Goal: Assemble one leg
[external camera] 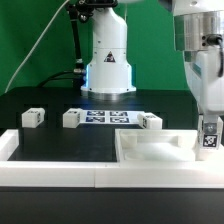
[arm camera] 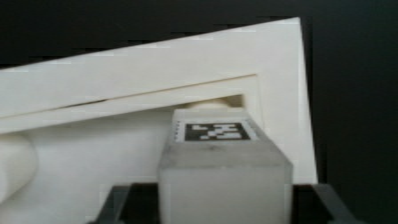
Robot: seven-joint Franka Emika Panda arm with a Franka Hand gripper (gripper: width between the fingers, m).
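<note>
My gripper (external camera: 208,132) is shut on a leg (external camera: 208,140), a small white post with a black-and-white tag facing the camera. It holds the leg upright over the exterior view's right end of the large flat white slab (external camera: 150,152). In the wrist view the leg (arm camera: 221,160) stands between my dark fingers (arm camera: 135,203), with the slab (arm camera: 125,85) right behind it and a round raised post just past the leg's tip. Three more legs lie on the black table: one (external camera: 33,117), a second (external camera: 72,119) and a third (external camera: 150,120).
The marker board (external camera: 105,117) lies flat between the loose legs, in front of the robot base (external camera: 108,70). A low white rail (external camera: 50,168) runs along the table's front edge and turns up at the exterior view's left (external camera: 8,145).
</note>
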